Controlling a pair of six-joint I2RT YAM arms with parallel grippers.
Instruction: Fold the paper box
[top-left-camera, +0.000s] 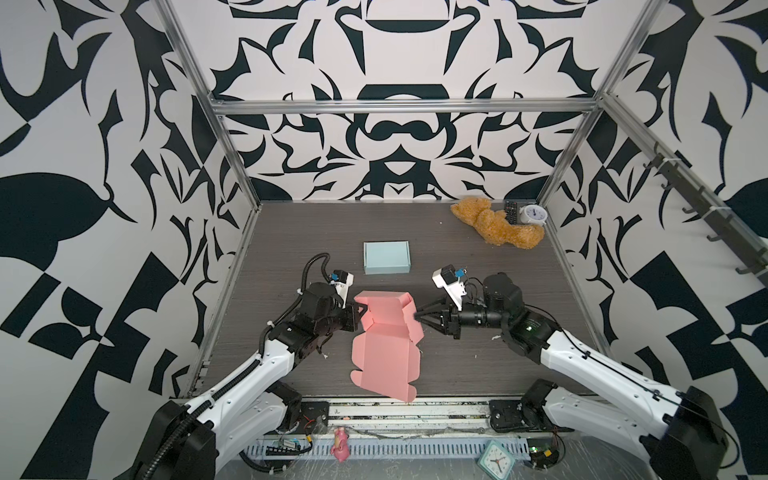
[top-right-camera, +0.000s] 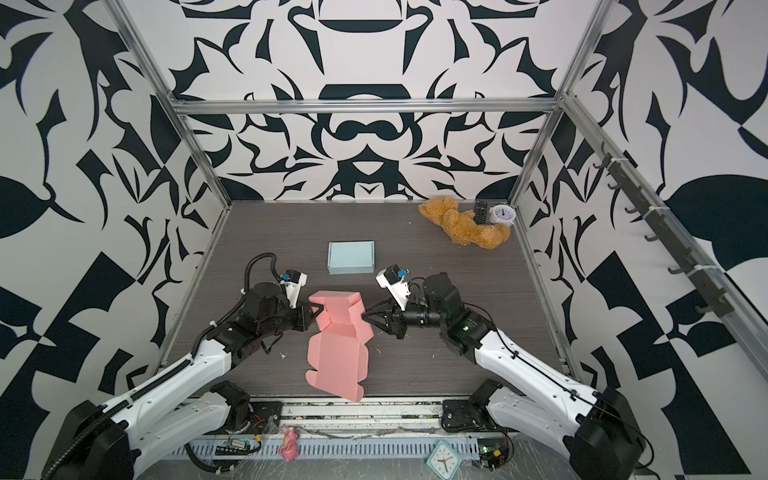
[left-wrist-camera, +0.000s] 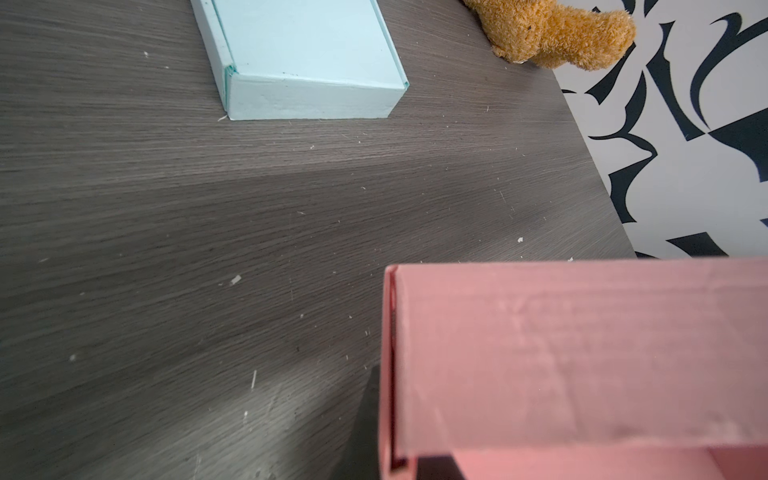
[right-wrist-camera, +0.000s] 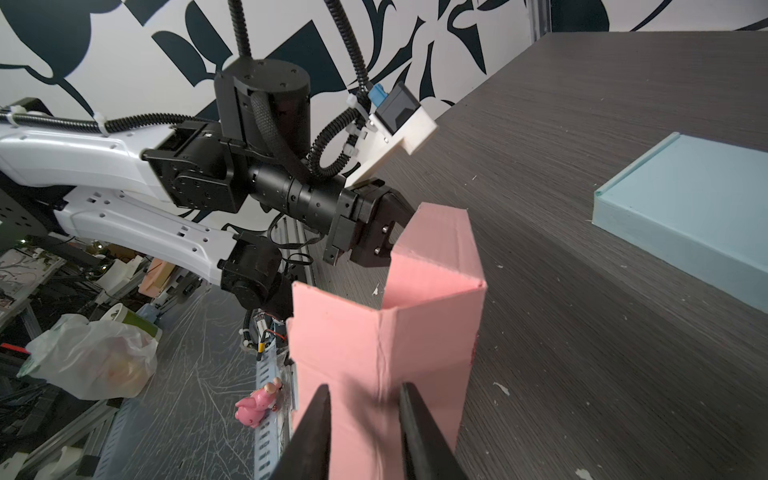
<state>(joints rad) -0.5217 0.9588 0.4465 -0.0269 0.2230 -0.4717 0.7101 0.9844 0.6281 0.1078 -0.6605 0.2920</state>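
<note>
The pink paper box (top-left-camera: 386, 353) lies at the middle of the surface (top-left-camera: 490, 365). Its flat lid panel reaches the near edge, and one corner just overhangs it. Farther in, the side walls stand raised. The left end effector (top-left-camera: 360, 309) is closed on the left wall's edge. The right end effector (top-left-camera: 419, 318) meets the right wall with its jaws partly apart; in the right wrist view pink card shows between the fingers (right-wrist-camera: 316, 424). Bare surface lies open on both sides of the box. Beyond it, set apart, sits a closed blue box (top-left-camera: 386, 257). A teddy bear (top-left-camera: 494, 224), a remote (top-left-camera: 511, 212) and a clock (top-left-camera: 533, 215) crowd the far right corner.
</note>
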